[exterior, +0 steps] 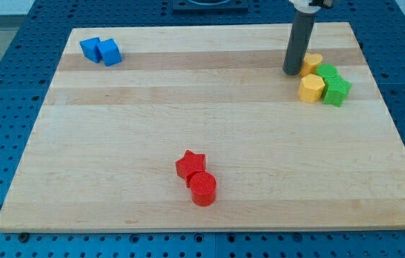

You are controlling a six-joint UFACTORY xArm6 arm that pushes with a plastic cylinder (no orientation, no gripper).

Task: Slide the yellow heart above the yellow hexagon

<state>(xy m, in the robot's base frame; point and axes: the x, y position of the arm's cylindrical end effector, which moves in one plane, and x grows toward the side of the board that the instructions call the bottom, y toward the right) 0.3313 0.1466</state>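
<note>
My tip (pixel 292 72) is down on the bench (pixel 188 107), and the yellow heart (pixel 312 62) sits just to its right in the view, touching the rod or very nearly so. No claw shows in the view: the arm ends in a plain rod, so open or closed cannot be told.

The yellow hexagon (pixel 311 89) lies right of my tip and a little toward the view's bottom, just under the heart. By my reading the heart is already close to its goal, so only a small correction is left.

To finish well, I would push in short, slow strokes through the heart's middle so it does not spin away. A push toward the right risks jamming it against the green block (pixel 327 72) beside it. I would also keep the rod off the hexagon, since moving that shifts the goal.

The heart is a small, thick yellow piece with a rounded top face. Its notch is hard to make out, as the rod hides its left edge.
</note>
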